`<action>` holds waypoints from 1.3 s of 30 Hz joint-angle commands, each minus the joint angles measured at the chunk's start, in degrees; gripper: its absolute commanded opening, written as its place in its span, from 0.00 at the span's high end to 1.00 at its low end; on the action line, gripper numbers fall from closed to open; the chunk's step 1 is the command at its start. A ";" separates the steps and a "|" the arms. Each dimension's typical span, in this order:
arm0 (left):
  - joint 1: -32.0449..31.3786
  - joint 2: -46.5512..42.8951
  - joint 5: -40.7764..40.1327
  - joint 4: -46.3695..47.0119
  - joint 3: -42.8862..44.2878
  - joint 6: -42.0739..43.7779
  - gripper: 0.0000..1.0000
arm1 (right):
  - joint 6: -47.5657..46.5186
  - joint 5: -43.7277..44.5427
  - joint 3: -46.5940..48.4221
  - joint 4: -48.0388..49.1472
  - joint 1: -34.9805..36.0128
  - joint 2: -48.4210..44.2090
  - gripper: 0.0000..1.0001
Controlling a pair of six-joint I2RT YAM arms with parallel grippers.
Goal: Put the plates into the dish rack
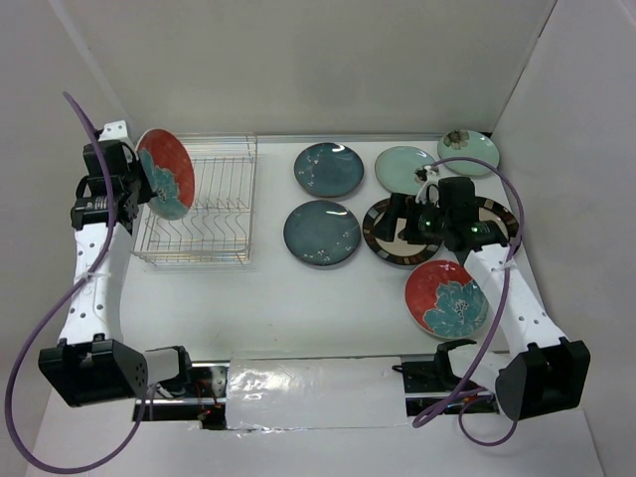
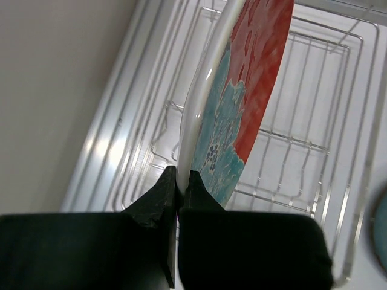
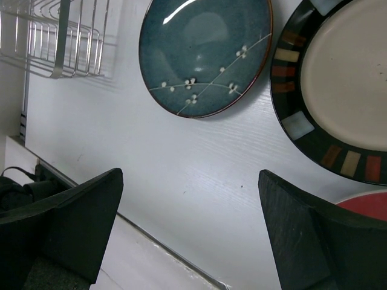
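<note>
My left gripper (image 1: 136, 189) is shut on the rim of a red plate with a teal flower (image 1: 166, 174) and holds it on edge, tilted, over the left end of the wire dish rack (image 1: 214, 209). The left wrist view shows the fingers (image 2: 181, 172) pinching that plate (image 2: 254, 78) above the rack wires (image 2: 314, 151). My right gripper (image 1: 405, 224) is open and empty above a cream plate with a dark rim (image 1: 383, 238). On the table lie two dark teal plates (image 1: 329, 169) (image 1: 322, 233), two mint plates (image 1: 405, 170) (image 1: 468, 152), a second cream plate (image 1: 505, 214) and a second red plate (image 1: 446, 298).
In the right wrist view the open gripper (image 3: 190, 174) is over bare table, with a teal plate (image 3: 205, 54), the cream plate (image 3: 344, 84), a red plate's edge (image 3: 369, 205) and a rack corner (image 3: 60, 36) around it. White walls enclose the table.
</note>
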 commanded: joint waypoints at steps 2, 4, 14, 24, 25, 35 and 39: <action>0.24 0.20 -1.91 20.90 8.09 11.37 1.00 | -1.64 0.99 1.01 -0.55 2.51 -0.88 0.01; 0.24 2.21 -4.11 21.44 9.32 13.85 1.00 | -1.64 1.78 -0.30 -0.55 3.13 -1.50 0.01; 0.24 5.92 -10.89 27.15 8.63 20.63 1.00 | -2.16 2.92 -2.42 -0.64 5.07 -1.50 0.01; 2.00 6.53 -11.94 30.32 3.01 21.33 1.00 | -2.69 4.59 -3.47 -0.64 6.12 -2.55 0.01; 2.00 6.53 -11.94 30.32 2.22 21.33 1.00 | -2.69 4.59 -3.99 -0.64 6.12 -3.07 0.01; 4.02 5.22 -10.62 31.55 -5.25 18.52 1.00 | -2.69 5.12 -4.00 -0.11 6.65 -3.08 0.01; 4.72 3.46 -10.01 31.55 -9.64 17.37 1.00 | -2.69 5.12 -4.00 -0.11 6.65 -2.55 0.01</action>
